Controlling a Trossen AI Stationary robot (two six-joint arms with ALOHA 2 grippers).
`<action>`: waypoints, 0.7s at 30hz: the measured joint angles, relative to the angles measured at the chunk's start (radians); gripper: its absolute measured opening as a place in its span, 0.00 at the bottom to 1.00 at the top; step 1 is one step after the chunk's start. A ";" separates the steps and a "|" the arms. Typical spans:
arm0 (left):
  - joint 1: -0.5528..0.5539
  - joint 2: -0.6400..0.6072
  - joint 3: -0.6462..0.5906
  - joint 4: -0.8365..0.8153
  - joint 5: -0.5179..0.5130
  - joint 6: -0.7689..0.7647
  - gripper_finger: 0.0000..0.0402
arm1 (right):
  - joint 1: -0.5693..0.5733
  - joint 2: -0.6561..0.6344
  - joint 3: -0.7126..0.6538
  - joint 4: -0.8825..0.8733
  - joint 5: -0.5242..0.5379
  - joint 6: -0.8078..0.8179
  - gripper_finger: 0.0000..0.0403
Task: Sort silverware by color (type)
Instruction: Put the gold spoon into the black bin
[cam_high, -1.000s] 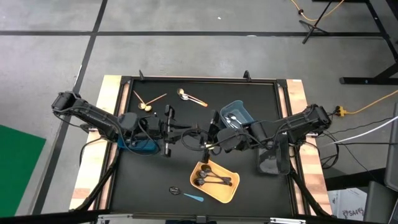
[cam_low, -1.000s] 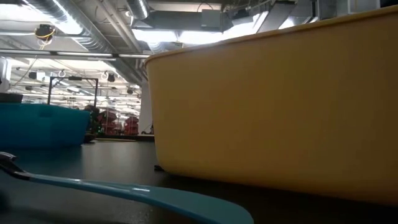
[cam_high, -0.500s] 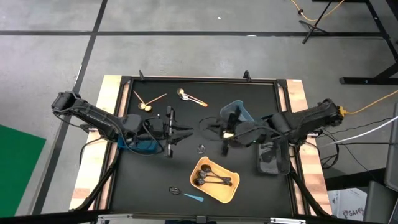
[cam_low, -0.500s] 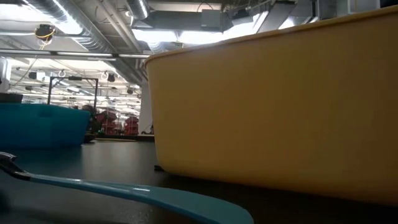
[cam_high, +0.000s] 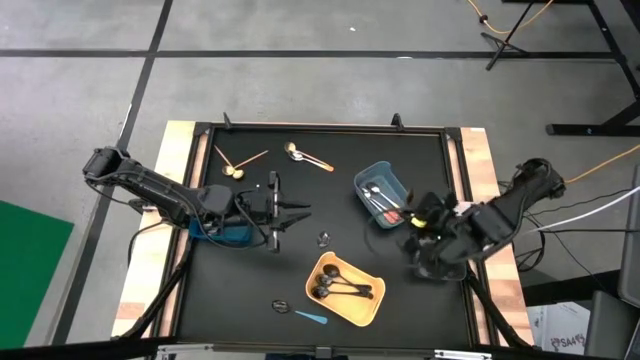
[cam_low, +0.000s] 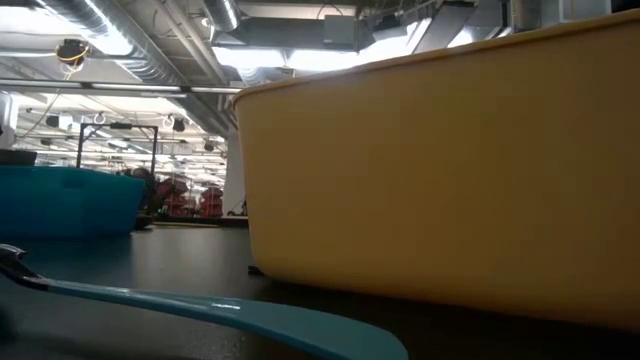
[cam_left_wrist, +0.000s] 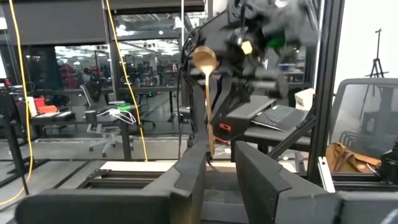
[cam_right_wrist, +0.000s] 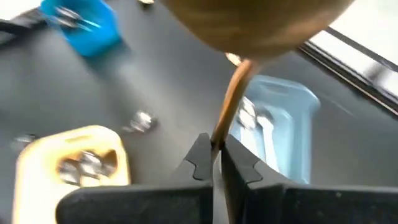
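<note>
My left gripper (cam_high: 296, 211) hovers left of the table's middle, holding nothing. My right gripper (cam_high: 418, 222) is above the dark bin (cam_high: 440, 262) at the right, shut on a tan spoon (cam_right_wrist: 249, 25). Two tan spoons (cam_high: 240, 165) and an orange-handled one (cam_high: 308, 157) lie flat at the far side. A spoon with a dark head and a light-blue handle lies near the front edge. My left gripper has nothing between its two fingers, which reach out about level. The fingers are clear of the table. My right gripper pinches the tan spoon's handle (cam_right_wrist: 227, 118) between its shut fingertips, slanting down from the table's right side. The spoon runs back along the fingers, its bowl toward the wrist, lifted clear.
A yellow bin (cam_high: 372, 308) with black spoons stands at the front middle. A light-blue bin (cam_high: 392, 180) with silver spoons is right of centre. A teal bin (cam_high: 232, 236) sits under my left arm. A small piece (cam_high: 324, 238) lies mid-table.
My right gripper has swung with its tan spoon from beside the left gripper at the table's middle toward the right edge. It has passed the light-blue bin to above the dark bin, rolling its wrist on the way.
</note>
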 joint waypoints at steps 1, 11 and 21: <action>0.000 0.000 0.000 0.000 0.000 0.000 0.20 | 0.016 0.001 -0.015 -0.036 -0.015 0.062 0.00; 0.000 0.000 0.000 -0.017 0.000 -0.001 0.20 | 0.058 -0.018 -0.283 -0.024 -0.245 0.270 0.00; 0.000 0.000 0.000 -0.061 -0.001 -0.005 0.20 | 0.058 -0.018 -0.455 -0.023 -0.531 0.350 0.00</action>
